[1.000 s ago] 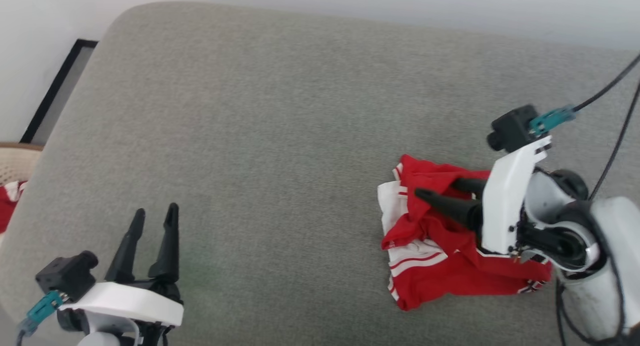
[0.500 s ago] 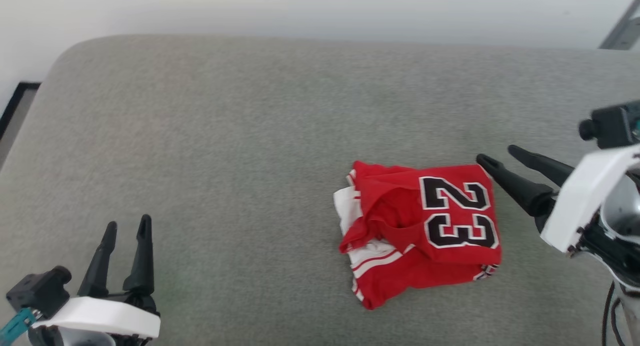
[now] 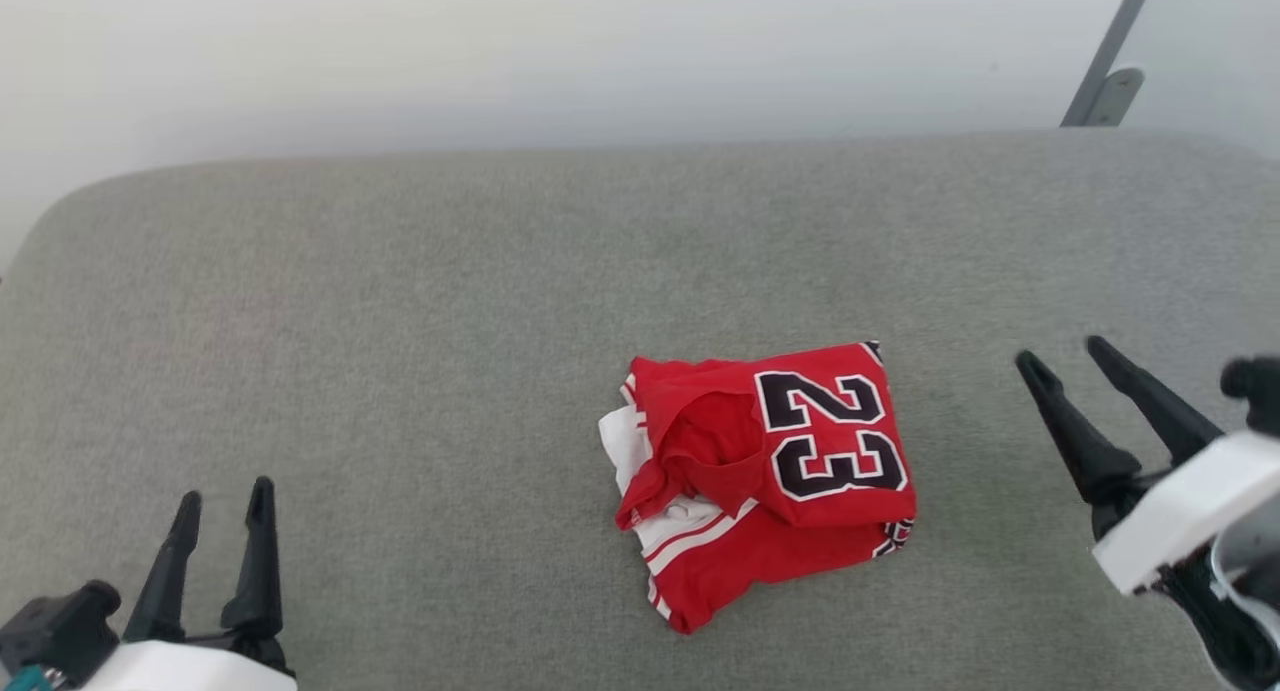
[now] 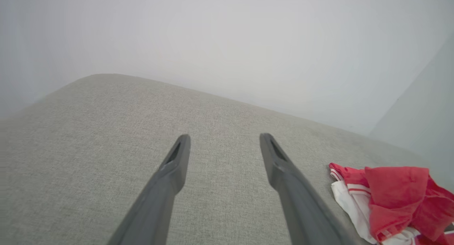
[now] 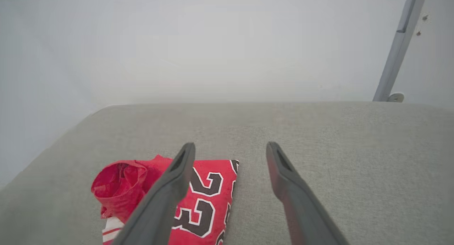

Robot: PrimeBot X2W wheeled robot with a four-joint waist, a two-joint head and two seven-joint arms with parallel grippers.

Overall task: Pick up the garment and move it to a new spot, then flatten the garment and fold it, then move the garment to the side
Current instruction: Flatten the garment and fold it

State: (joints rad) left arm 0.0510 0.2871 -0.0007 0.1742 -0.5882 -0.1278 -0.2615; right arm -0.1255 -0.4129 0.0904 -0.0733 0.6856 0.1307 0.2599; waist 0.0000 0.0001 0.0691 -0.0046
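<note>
Both the left gripper (image 3: 226, 489) and the right gripper (image 3: 1061, 351) are splayed and empty. The garment (image 3: 770, 476) sits folded (number face up) mid-way along the grey cushion (image 3: 400, 321), a near-square bundle with no clear long axis. It lies leftward of the right gripper, the nearer one, with only bare cushion between.

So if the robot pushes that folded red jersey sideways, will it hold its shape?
Probably not fully: the garment is soft, loosely folded layers, so the top flap may bunch. The textured grey cushion looks grippy, likely dragging the bottom layer.
</note>
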